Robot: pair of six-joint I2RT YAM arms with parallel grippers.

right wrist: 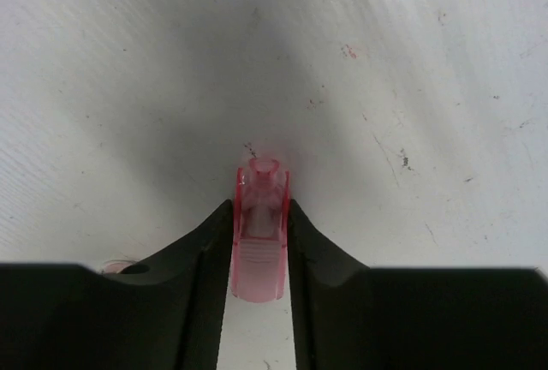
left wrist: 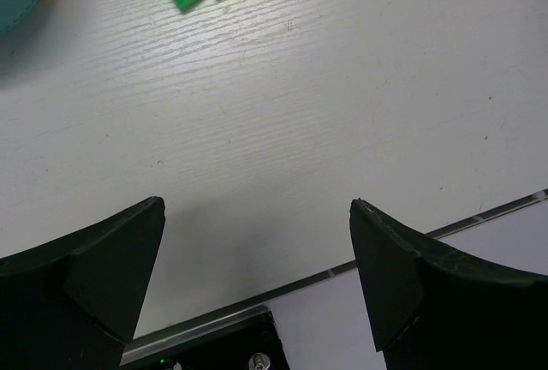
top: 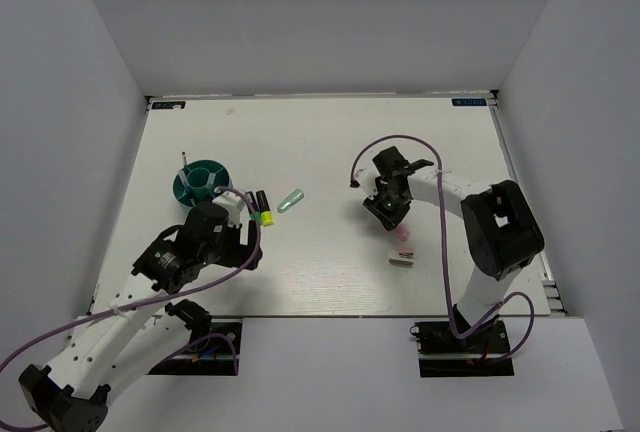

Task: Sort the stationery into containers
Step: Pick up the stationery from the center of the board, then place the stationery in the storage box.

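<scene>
Nearest the bases: block, pink-and-white, lying loose at lower right of the bench. Count 1.

Just past it: right claw, pinched on the pink marker. Count 1. The marker's long axis runs crosswise to the fingers, parallel to the bench. It's close to the bench; can't tell if it touches.

Left claw: spread wide, nothing between, well above bare bench at centre left.

Just beyond that: black markers, 2, side by side. One has a green end, one yellow, coloured ends toward the near edge. Green marker, pale, 1, just right of them, lying diagonal.

Farthest, upper left: teal holder, 1, with dividers inside. One thin stick stands at its far-left rim, likely a pen. I see no second one.

Key geometry: the holder sits well apart to frame-left of the right claw, with the loose markers between them. The left arm is much nearer the holder. My read: the right arm needs a long carry across, then has to line the marker's nose up over a compartment.
</scene>
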